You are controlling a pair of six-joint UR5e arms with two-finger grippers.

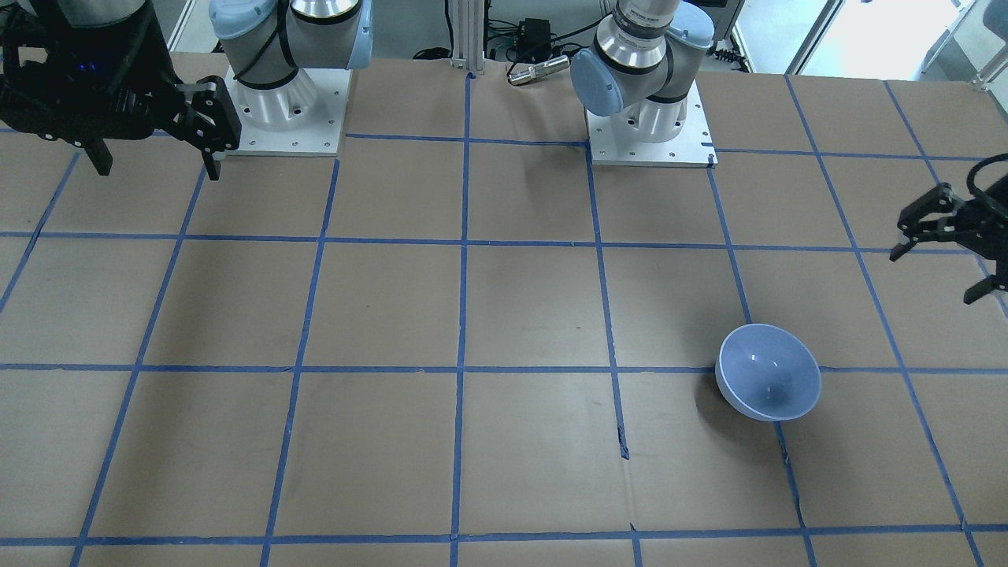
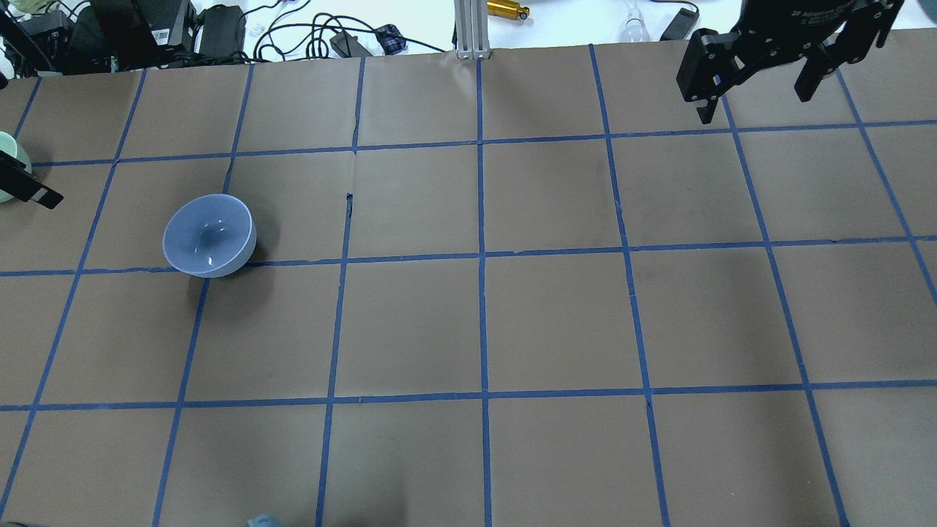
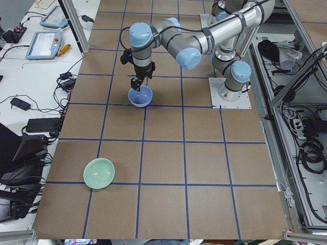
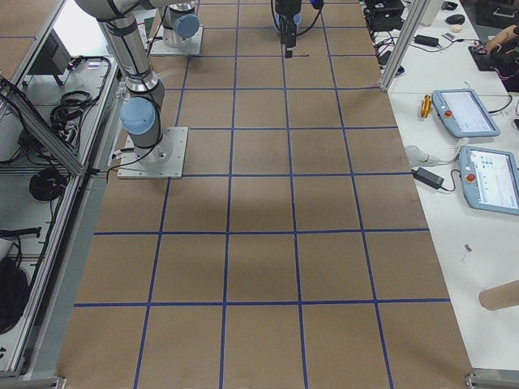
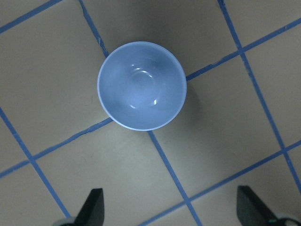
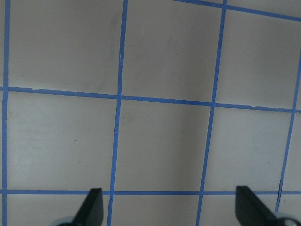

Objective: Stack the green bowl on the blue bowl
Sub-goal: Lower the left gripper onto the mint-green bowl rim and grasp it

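Observation:
The blue bowl [image 1: 768, 383] stands upright and empty on the brown table; it also shows in the overhead view [image 2: 208, 236] and the left wrist view [image 5: 141, 85]. The green bowl [image 3: 99, 172] stands apart from it, near the table's end on my left; the overhead view shows only a sliver [image 2: 7, 172] at its left edge. My left gripper [image 5: 169, 200] is open and empty, held high over the table near the blue bowl [image 1: 937, 276]. My right gripper [image 1: 155, 167] is open and empty, high over the far right of the table [image 2: 754, 102].
Blue tape lines divide the brown paper-covered table [image 2: 483, 322] into squares. The two arm bases [image 1: 283, 102] [image 1: 650, 118] stand at the robot's edge. Cables and boxes [image 2: 146, 29] lie beyond the far edge. Tablets [image 4: 466, 113] lie on a side table.

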